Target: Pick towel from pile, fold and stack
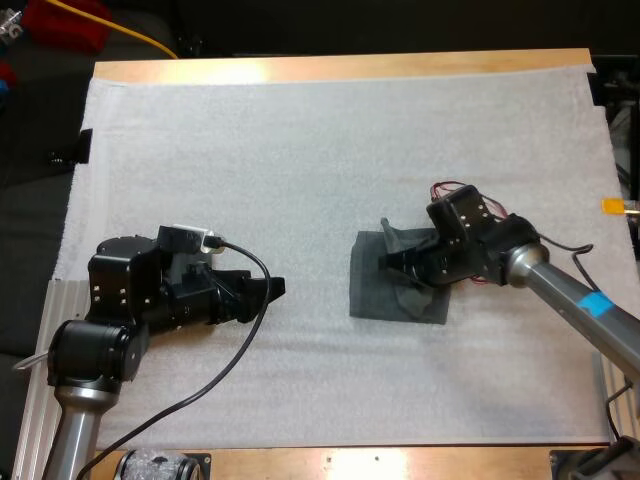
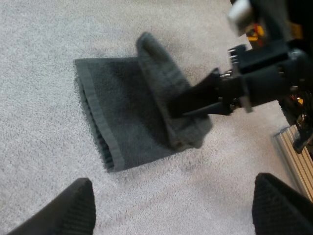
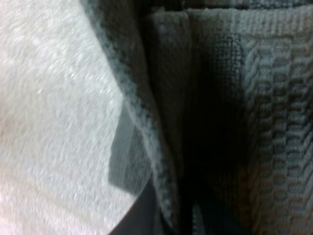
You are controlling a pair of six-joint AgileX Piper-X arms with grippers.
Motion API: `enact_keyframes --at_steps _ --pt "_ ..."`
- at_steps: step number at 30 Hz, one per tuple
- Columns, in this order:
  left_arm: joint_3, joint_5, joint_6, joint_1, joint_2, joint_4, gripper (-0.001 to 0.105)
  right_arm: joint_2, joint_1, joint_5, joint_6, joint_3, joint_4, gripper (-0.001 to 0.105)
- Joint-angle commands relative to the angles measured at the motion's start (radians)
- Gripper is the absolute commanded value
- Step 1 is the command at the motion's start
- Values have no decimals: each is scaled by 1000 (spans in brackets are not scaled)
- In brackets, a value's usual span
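A dark grey-green towel [image 1: 385, 290] lies partly folded on the white mat [image 1: 300, 150], right of centre. One flap of it stands up off the flat part. My right gripper [image 1: 392, 261] is shut on that raised flap [image 2: 164, 83], pinching it from the side over the flat layer [image 2: 122, 117]. In the right wrist view the towel's ribbed cloth [image 3: 254, 112] and its hem [image 3: 146, 137] run straight between the near fingers [image 3: 142, 215]. My left gripper [image 1: 275, 289] hovers high over bare mat to the towel's left, open, its fingertips [image 2: 73, 208] wide apart with nothing between them.
The wooden table edge [image 1: 340, 68] runs along the far side, and dark space lies beyond it. A ribbed metal rail [image 2: 298, 152] lies past the mat's edge behind my right arm. Bare mat stretches around the towel.
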Motion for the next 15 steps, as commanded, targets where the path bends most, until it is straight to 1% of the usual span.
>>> enact_keyframes --at_steps 1,6,8,9,10,11,12,13,14,15 --pt "-6 17 -3 0 -6 -3 65 11 0 -18 31 -8 -30 0" --pt "-6 29 -3 0 -6 -3 65 59 0 -18 77 -9 -52 0" --pt "-6 29 -3 0 -6 -3 65 73 0 -18 91 -9 -59 2" --pt "-6 29 -3 0 -6 -3 65 77 0 -18 97 -9 -61 7" --pt "-6 29 -3 0 -6 -3 65 79 0 -18 97 -9 -63 16" --pt "-6 29 -3 0 -6 -3 65 79 0 -18 97 -9 -65 20" --pt "-6 29 -3 0 -6 -3 65 79 0 -26 97 -9 -67 32" --pt "-6 29 -3 0 -6 -3 65 79 0 -41 97 -14 -69 47" --pt "-6 29 -3 0 -6 -3 65 79 0 -50 97 -16 -69 56" --pt "-6 29 -3 0 -6 -3 65 74 0 -72 95 -23 -74 67"
